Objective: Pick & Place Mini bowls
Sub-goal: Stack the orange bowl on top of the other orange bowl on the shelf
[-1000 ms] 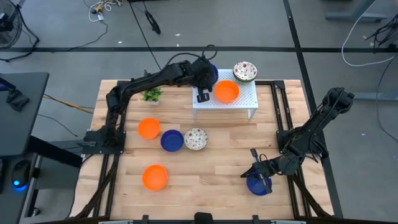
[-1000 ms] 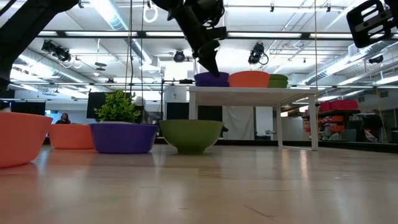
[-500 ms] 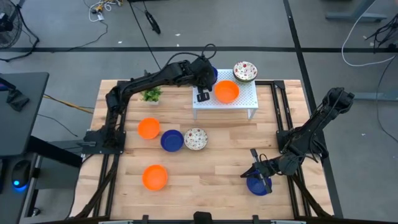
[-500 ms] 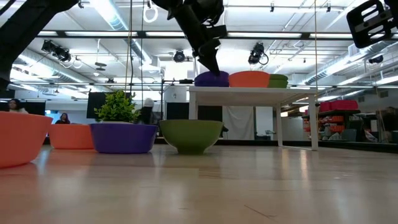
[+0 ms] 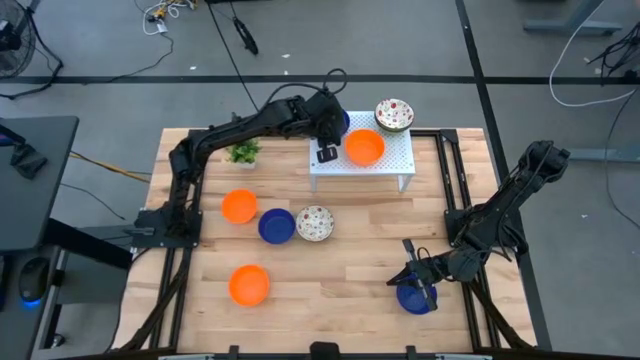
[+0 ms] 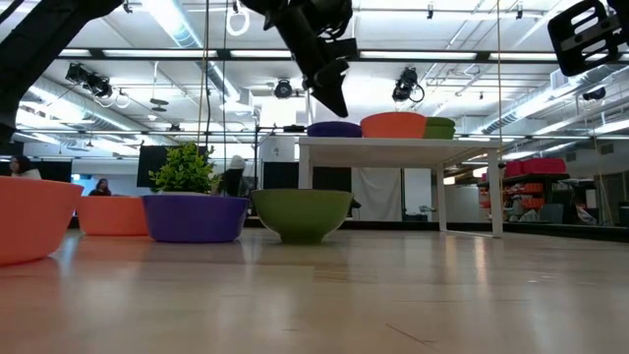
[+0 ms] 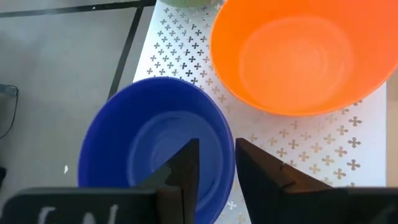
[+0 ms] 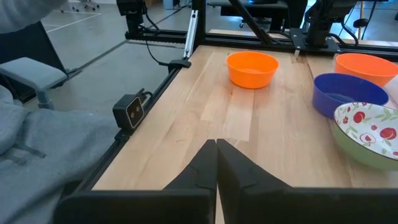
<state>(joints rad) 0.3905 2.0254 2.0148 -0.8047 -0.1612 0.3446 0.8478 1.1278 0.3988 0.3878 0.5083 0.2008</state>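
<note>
A blue mini bowl [image 7: 155,155] sits level on the white perforated stand [image 7: 311,143], beside an orange bowl [image 7: 298,56]. My left gripper [image 7: 216,171] is slightly open just above the blue bowl's rim, one finger over the inside and one over the outside. In the low view its fingertips [image 6: 337,106] stand clear above that bowl [image 6: 334,129]. My right gripper [image 8: 216,152] is shut with nothing between its fingers. In the high view it [image 5: 420,285] is by another blue bowl [image 5: 411,298] at the table's near right.
A speckled bowl [image 5: 394,115] sits at the stand's far right corner. On the table lie two orange bowls [image 5: 238,206] [image 5: 249,284], a blue bowl [image 5: 276,226] and a speckled bowl [image 5: 315,223]. A potted plant [image 5: 243,152] stands left of the stand.
The blue bowl, which was raised and tilted at my left gripper's fingertips, has come down and now lies level on the stand. My left gripper has opened a little and stands clear of it.
</note>
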